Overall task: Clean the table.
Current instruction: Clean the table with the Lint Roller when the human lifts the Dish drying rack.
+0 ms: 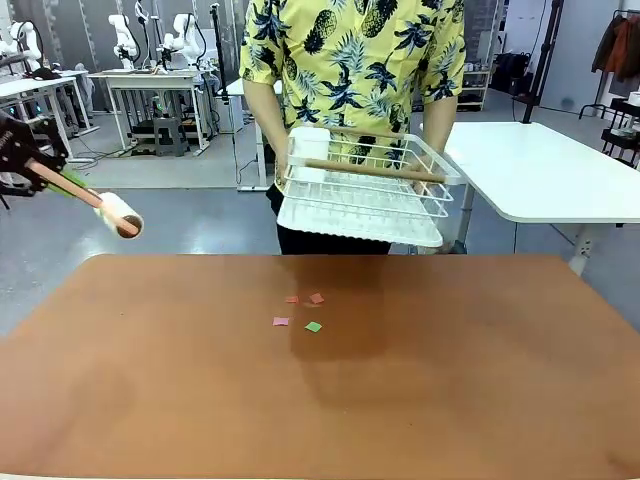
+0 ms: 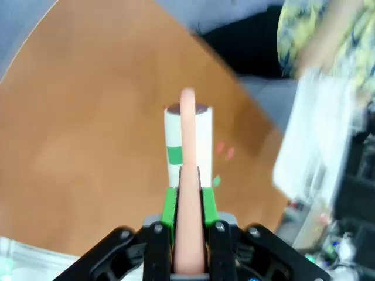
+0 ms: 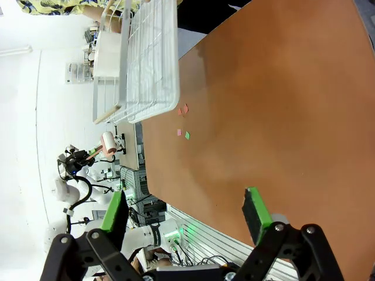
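**While the left gripper clamps a lint roller, scraps lie on the table**

As seen from the front, the left gripper (image 1: 62, 180) is closed tight on the pinkish handle of a lint roller (image 1: 121, 216). The roller is up in the air, clear of the tabletop, near the far left corner. The left wrist view shows the green pads pressed on both sides of the handle, with the white roll pointing away.

The right gripper (image 3: 184, 213) is wide open with nothing between its fingers, hovering over the table's near side.

The table (image 1: 450, 380), terracotta-topped, spans the foreground. Four small paper scraps (image 1: 300, 312) lie near its middle, toward the far side: pink, reddish and green.

A person (image 1: 350, 60) stands at the far edge holding a white wire basket (image 1: 365, 195) tilted above it.
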Tool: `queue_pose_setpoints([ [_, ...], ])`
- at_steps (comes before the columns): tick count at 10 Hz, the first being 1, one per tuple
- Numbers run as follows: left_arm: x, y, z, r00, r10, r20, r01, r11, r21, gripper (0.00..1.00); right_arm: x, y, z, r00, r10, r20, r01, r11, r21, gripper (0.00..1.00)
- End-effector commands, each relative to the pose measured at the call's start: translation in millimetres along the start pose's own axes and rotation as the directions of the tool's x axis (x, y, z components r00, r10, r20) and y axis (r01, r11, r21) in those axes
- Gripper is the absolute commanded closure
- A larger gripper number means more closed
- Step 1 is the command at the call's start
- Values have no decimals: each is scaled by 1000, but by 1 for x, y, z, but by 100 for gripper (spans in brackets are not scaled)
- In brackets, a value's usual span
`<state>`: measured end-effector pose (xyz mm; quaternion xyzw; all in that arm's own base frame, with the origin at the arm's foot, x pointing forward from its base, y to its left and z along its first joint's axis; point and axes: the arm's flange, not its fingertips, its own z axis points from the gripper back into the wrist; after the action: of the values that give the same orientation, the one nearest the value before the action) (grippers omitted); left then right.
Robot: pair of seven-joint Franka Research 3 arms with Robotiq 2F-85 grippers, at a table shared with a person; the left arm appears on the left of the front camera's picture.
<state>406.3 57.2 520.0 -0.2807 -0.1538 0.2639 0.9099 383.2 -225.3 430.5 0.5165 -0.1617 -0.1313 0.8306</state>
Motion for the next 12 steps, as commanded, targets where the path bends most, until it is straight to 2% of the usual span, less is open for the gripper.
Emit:
queue_pose_setpoints([
  [1, 43, -27, -6, 902, -394, -176, 393, 919, -47, 79, 0, 2, 1, 1000, 4, -1, -4, 1000, 5, 0],
  [2, 58, -30, -29, 816, -519, -254, 526, 849, -47, 79, 0, 2, 1, 1000, 4, -1, -4, 1000, 5, 0],
  [3, 74, -29, -61, 779, -529, -336, 538, 840, -74, 79, 0, 2, 1, 1000, 4, -1, -4, 1000, 5, 0],
  [4, 87, -27, -86, 812, -469, -347, 478, 876, -65, 79, 0, 2, 1, 1000, 4, -1, -4, 1000, 5, 0],
  [5, 89, -28, -95, 825, -437, -358, 419, 898, -132, 79, 0, 2, 1, 1000, 4, -1, -4, 1000, 5, 0],
  [6, 88, -31, -92, 864, -400, -306, 382, 916, -118, 79, 0, 2, 1, 1000, 4, -1, -4, 1000, 5, 0],
  [7, 71, -26, -105, 812, -475, -339, 481, 874, -73, 79, 0, 2, 1, 1000, 4, -1, -4, 1000, 5, 0],
  [12, 78, -30, -111, 814, -474, -337, 477, 875, -80, 79, 0, 2, 1, 1000, 4, -1, -4, 1000, 5, 0],
])
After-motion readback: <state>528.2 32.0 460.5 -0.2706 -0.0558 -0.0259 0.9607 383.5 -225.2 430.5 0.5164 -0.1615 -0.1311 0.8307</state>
